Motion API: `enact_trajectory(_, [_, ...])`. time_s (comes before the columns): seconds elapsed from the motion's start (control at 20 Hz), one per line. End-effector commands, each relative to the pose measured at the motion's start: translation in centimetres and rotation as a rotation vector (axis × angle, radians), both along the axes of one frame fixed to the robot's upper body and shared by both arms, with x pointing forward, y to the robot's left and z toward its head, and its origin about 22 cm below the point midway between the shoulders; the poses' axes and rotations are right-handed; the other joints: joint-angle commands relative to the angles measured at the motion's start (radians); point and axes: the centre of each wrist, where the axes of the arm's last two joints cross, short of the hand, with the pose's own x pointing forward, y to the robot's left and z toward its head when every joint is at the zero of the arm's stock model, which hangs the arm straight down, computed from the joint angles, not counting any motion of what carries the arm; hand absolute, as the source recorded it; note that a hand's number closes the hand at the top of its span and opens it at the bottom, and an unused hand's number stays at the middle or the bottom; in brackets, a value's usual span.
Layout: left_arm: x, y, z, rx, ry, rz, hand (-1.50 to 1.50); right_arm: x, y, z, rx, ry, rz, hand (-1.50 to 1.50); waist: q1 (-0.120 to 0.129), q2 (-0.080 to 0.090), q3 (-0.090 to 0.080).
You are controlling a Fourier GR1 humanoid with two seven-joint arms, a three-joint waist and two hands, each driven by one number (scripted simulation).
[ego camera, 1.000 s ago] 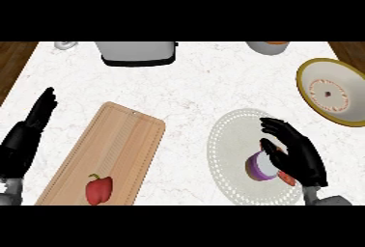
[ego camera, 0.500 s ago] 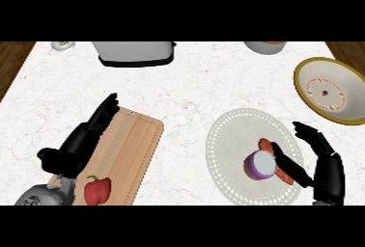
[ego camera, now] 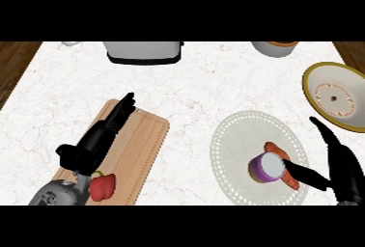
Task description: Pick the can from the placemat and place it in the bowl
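A purple can [ego camera: 266, 167] with a pale lid stands on the round white placemat [ego camera: 246, 140], touching a reddish-orange item [ego camera: 280, 157] behind it. My right hand [ego camera: 343, 161] is at the can's right, fingers straight and pointing away; its thumb reaches to the can's side, and nothing is curled round the can. The yellow-rimmed bowl [ego camera: 336, 94] sits at the right edge, beyond the placemat. Over the wooden cutting board [ego camera: 135, 144] lies my left hand [ego camera: 100, 137], open with fingers stretched out.
A red pepper [ego camera: 103, 187] lies on the near end of the cutting board by my left wrist. At the counter's far edge stand a grey toaster-like appliance [ego camera: 145, 51] and a white cup [ego camera: 275, 48].
My left hand has moved rightward onto the cutting board. My right hand, already open beside the can a second ago, is still at the can's right.
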Motion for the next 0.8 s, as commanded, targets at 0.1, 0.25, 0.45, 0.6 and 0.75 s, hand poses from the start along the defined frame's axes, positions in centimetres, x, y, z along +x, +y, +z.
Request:
enact_trajectory(0.1, [0.1,-0.4,-0.1,0.012,-0.007,-0.002,0.00,-0.3,0.7,2.6,-0.144,0.475,0.085,-1.50,0.021,0.003,-0.001])
enact_trajectory(0.25, [0.1,-1.2,-0.2,0.007,0.007,-0.028,0.00,0.0,2.3,5.2,-0.122,0.641,0.127,-1.50,0.013,0.000,0.002])
enact_trajectory(0.45, [0.7,0.1,0.7,0.010,0.005,-0.036,0.00,2.2,5.4,9.8,-0.095,0.750,0.126,-1.50,0.029,0.002,0.004])
enact_trajectory(0.6, [1.2,0.0,-0.1,-0.003,-0.014,-0.004,0.00,4.0,6.2,11.9,-0.050,0.783,0.143,-1.50,0.021,0.005,0.006])
enact_trajectory(0.75, [0.5,0.2,0.2,0.014,0.014,-0.026,0.00,4.5,8.0,11.4,-0.071,0.823,0.112,-1.50,0.022,0.002,0.006])
